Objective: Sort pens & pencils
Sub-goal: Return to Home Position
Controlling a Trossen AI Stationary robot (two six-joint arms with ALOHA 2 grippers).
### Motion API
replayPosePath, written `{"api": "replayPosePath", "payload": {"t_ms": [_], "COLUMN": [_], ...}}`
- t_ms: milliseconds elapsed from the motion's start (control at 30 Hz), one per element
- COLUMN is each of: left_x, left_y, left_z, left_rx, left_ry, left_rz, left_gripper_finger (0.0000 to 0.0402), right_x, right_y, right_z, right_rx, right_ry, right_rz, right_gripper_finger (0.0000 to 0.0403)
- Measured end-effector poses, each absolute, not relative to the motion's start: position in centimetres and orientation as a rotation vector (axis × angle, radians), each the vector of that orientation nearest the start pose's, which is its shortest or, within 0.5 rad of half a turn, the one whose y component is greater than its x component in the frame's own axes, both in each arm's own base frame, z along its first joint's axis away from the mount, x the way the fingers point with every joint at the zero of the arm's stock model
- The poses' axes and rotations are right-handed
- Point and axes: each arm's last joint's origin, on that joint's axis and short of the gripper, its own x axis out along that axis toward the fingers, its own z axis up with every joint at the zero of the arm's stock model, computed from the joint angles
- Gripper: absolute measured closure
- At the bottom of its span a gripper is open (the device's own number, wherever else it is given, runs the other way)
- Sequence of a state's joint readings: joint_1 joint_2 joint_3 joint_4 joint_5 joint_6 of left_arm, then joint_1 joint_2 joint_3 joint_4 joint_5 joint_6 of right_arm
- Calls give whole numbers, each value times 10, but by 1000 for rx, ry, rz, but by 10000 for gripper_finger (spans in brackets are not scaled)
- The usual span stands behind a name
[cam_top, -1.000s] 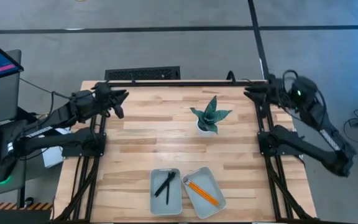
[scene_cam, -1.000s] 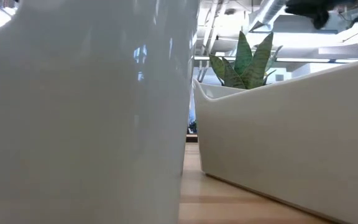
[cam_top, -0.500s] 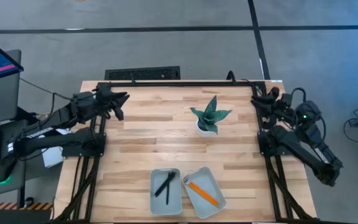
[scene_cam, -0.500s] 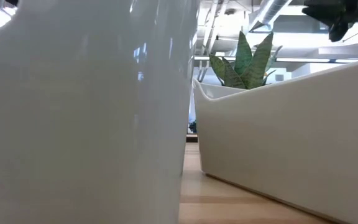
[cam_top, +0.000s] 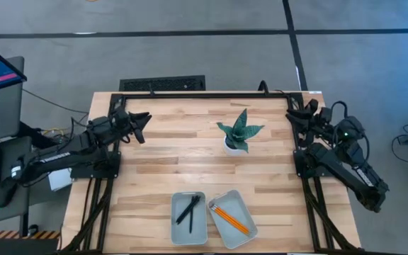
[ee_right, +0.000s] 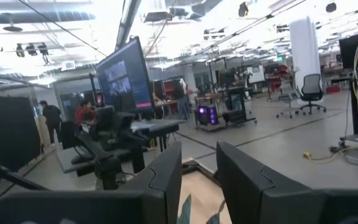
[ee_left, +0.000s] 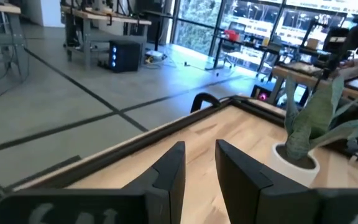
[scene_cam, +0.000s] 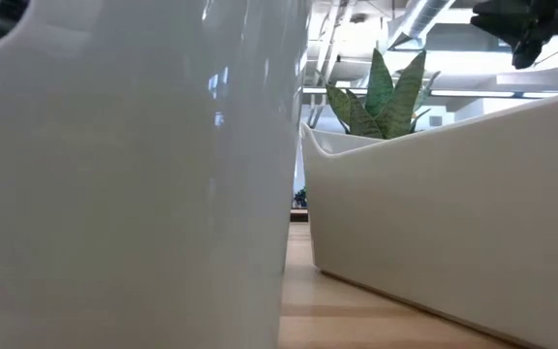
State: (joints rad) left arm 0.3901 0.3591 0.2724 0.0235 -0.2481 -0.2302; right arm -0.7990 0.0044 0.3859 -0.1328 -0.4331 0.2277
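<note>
Jaws parted and empty: my left gripper (cam_top: 142, 122) sits far left, my right gripper (cam_top: 294, 113) far right.
Pens (cam_top: 189, 210) and pencils (cam_top: 230, 218) lie binned; they look light, stiff and slick, so I'd pinch mid-shaft.

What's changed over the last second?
The right arm folded down, its right pincer dropping slightly at the wooden table's right edge; the left pincer edged inward. Nothing taken or released. Black pens, orange pencils, gray trays and potted green plant stayed put.
</note>
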Motion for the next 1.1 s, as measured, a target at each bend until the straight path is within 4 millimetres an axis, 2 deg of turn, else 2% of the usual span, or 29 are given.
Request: {"api": "replayPosePath", "payload": {"t_ms": [200,633,967,1100], "left_x": [99,87,88,90], "left_y": [48,45,45,46], "left_z": [206,172,171,169], "left_rx": [-265,-306,-296,-290], "left_ry": [-23,-104,-104,-79], "left_rz": [644,679,665,674], "left_gripper_finger": [323,323,323,323], "right_x": [45,45,45,44], "right_y": [-29,-29,-29,-31], "right_z": [275,275,275,274], "right_rx": [60,56,62,142], "right_ry": [-243,-242,-243,-257], "right_rz": [-342,-358,-357,-391], "right_gripper_finger": [280,280,280,280]}}
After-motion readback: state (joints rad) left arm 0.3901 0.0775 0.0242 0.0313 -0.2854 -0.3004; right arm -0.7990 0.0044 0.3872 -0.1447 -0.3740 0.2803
